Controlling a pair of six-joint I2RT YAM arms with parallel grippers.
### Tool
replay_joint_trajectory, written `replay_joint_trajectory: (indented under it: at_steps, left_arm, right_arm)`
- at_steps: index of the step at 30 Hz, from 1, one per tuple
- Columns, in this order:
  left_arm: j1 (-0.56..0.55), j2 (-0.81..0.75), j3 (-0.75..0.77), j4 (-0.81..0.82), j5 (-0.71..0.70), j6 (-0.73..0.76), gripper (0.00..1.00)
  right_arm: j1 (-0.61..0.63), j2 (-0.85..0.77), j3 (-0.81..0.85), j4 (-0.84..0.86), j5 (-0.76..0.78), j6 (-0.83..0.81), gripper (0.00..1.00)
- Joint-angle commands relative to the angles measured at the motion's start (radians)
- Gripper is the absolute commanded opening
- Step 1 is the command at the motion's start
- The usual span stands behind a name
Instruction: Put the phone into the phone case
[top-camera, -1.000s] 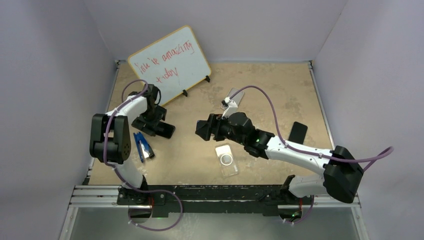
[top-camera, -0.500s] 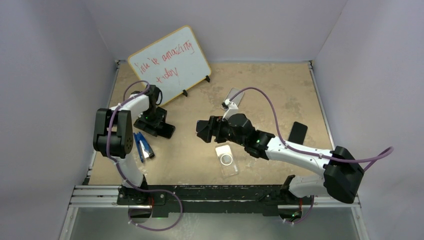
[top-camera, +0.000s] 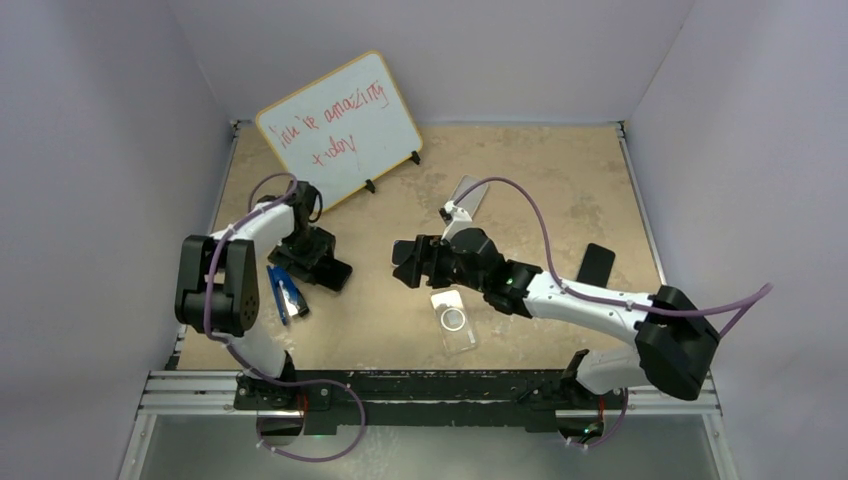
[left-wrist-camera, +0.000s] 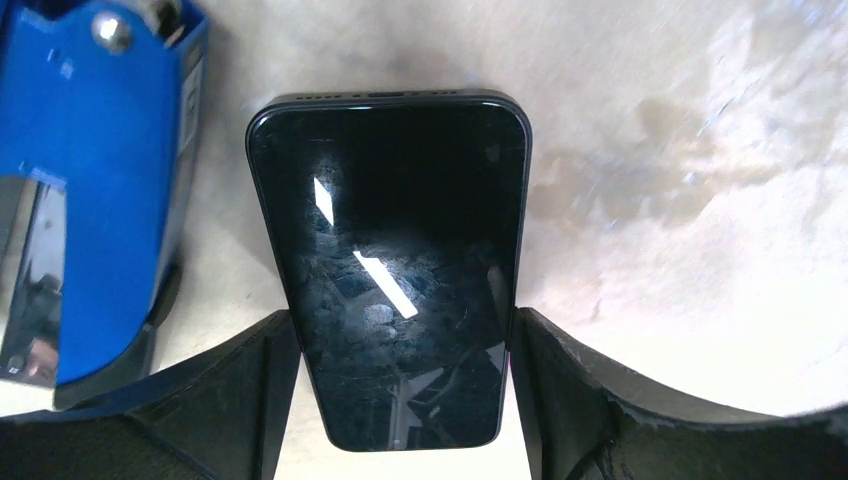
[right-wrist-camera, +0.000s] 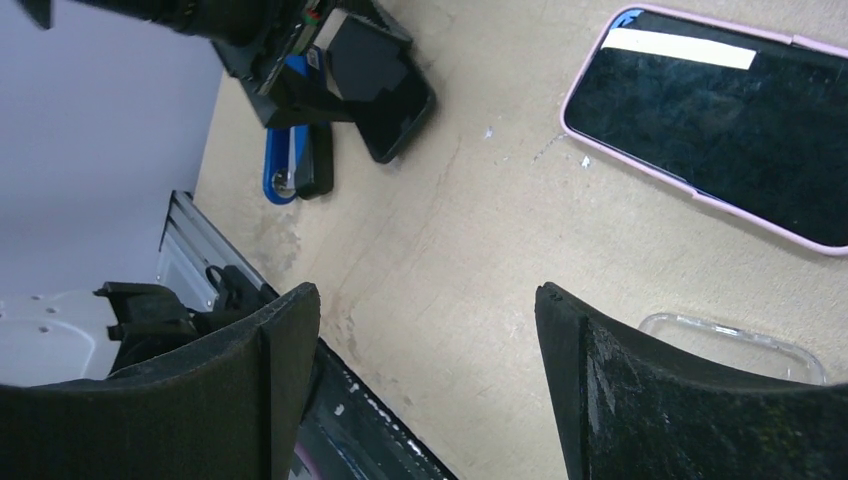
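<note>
Here's the left gripper (left-wrist-camera: 405, 312) down on the table (top-camera: 540, 160), straddling the black phone (left-wrist-camera: 390, 270). From the left wrist camera, one finger (left-wrist-camera: 240, 395) sits against the phone's left long edge and the other against its right long edge, with no gap showing on either side. So the jaws have narrowed onto the phone's width, gripping it across the lower half. The phone lies flat, screen up, on the left side of the table, and the blue stapler (left-wrist-camera: 95, 190) is just beside it on the left.

Over to the overhead camera: the clear case (top-camera: 455, 320) lies on its own near the front middle of the table, a white ring showing in it, well apart from the phone (top-camera: 338, 272). The right gripper (top-camera: 405, 262) hangs above the table between the two, just behind the case. Its own camera shows the fingers (right-wrist-camera: 285, 385) spread wide with only bare tabletop between them, nothing held. A corner of the clear case (right-wrist-camera: 740, 340) peeks out above the right finger.

Farther back lies a pink-rimmed phone (right-wrist-camera: 710, 120), screen up, a pale strip across one end. At the back left a whiteboard (top-camera: 338, 130) stands propped up, with red writing on it.
</note>
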Motion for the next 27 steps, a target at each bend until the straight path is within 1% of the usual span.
replay_joint_trajectory:
  at_steps: [1, 6, 10, 14, 16, 19, 24, 27]
  left_arm:
    - [-0.015, -0.126, -0.071, 0.015, 0.071, 0.049, 0.52]
    - [-0.05, -0.201, -0.141, 0.083, 0.128, 0.099, 0.43]
    - [-0.081, -0.233, -0.185, 0.099, 0.184, 0.125, 0.43]
    - [-0.113, -0.277, -0.27, 0.174, 0.265, 0.12, 0.38]
    - [-0.124, -0.292, -0.298, 0.202, 0.302, 0.117, 0.37]
    - [-0.142, -0.312, -0.307, 0.2, 0.322, 0.126, 0.36]
    - [-0.154, -0.365, -0.372, 0.236, 0.374, 0.129, 0.35]
    - [-0.161, -0.403, -0.419, 0.252, 0.376, 0.115, 0.34]
  right_arm:
    - [0.001, 0.036, 0.007, 0.049, -0.03, 0.025, 0.79]
    - [0.002, 0.096, 0.008, 0.082, -0.07, 0.04, 0.77]
    - [0.005, 0.163, 0.049, 0.084, -0.113, 0.012, 0.72]
    - [0.007, 0.248, 0.103, 0.086, -0.153, 0.034, 0.67]
    - [0.006, 0.287, 0.132, 0.093, -0.173, 0.034, 0.66]
    - [0.006, 0.347, 0.177, 0.078, -0.18, 0.017, 0.66]
    - [0.009, 0.45, 0.22, 0.131, -0.272, 0.016, 0.65]
    - [0.009, 0.491, 0.235, 0.133, -0.287, 0.015, 0.62]
